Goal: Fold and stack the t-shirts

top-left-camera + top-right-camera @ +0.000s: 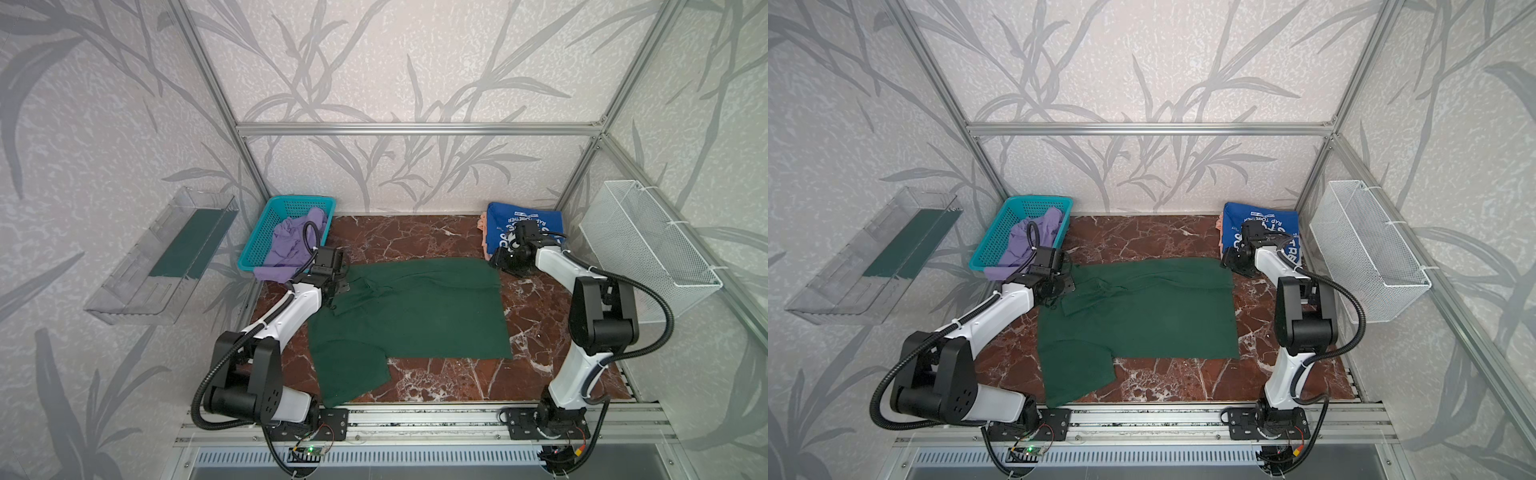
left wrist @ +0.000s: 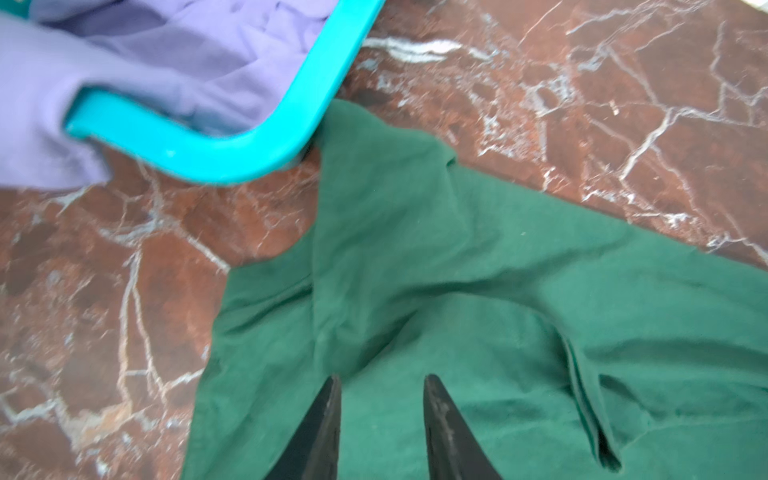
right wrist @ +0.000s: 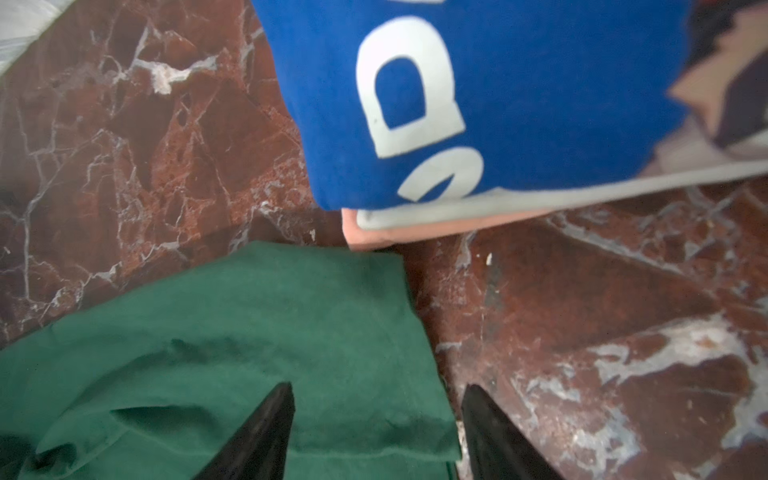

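Green t-shirt (image 1: 409, 311) seemingly lies loose beneath left gripper (image 2: 380, 379).

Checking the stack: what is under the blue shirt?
A peach shirt lies under the blue shirt, only its edge showing, with a thin pale grey edge between them. The rest of both, and anything lower, is covered.

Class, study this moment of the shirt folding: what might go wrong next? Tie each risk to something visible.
A corner of the green shirt reaches the turquoise basket, beside the overhanging lavender shirt; the open left gripper may snag either.
The open right gripper hovers near the blue shirt stacked on the peach shirt; regrasping might disturb them.
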Controlling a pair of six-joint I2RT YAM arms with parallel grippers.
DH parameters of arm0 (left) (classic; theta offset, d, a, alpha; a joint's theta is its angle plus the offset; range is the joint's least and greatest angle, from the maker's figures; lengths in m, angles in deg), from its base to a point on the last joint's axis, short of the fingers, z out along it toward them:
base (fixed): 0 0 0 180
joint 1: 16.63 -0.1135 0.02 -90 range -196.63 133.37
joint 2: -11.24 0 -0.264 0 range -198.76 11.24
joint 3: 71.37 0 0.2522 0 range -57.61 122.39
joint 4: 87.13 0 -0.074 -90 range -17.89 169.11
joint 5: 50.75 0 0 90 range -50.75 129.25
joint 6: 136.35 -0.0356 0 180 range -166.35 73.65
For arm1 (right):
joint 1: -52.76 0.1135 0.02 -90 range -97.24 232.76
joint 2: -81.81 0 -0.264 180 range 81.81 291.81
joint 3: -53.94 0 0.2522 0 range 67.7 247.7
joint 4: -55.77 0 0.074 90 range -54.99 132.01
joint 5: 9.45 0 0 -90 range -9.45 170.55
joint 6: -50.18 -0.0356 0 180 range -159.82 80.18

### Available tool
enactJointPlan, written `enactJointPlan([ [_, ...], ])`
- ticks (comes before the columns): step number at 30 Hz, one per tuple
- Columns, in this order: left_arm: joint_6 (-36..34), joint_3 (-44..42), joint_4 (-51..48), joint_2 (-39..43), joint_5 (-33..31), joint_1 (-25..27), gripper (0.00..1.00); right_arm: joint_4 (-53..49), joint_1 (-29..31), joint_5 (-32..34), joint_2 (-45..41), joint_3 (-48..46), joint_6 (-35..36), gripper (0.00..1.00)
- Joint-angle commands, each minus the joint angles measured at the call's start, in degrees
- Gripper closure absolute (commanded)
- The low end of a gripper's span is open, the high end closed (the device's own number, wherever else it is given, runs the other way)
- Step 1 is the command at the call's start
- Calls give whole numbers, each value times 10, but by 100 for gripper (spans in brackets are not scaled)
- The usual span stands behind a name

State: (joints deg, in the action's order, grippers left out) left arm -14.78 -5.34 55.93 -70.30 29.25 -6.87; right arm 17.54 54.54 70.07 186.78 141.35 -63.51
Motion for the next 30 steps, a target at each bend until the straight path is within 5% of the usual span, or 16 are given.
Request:
enactJointPlan([
  [1,8,-18,-26,26,-8,5,64,11,-2,-13,-44,-36,-5,33],
  [7,-12,-19,18,32,48,31,58,14,-2,-31,-100,-90,-13,33],
  [20,-56,97,-2,-128,66,103,52,13,-2,-36,-175,-189,-23,33],
  [27,-51,109,13,-155,47,114,52,11,-3,-36,-177,-194,-22,33],
  [30,-46,119,9,-173,44,114,61,8,-3,-33,-173,-192,-21,33],
])
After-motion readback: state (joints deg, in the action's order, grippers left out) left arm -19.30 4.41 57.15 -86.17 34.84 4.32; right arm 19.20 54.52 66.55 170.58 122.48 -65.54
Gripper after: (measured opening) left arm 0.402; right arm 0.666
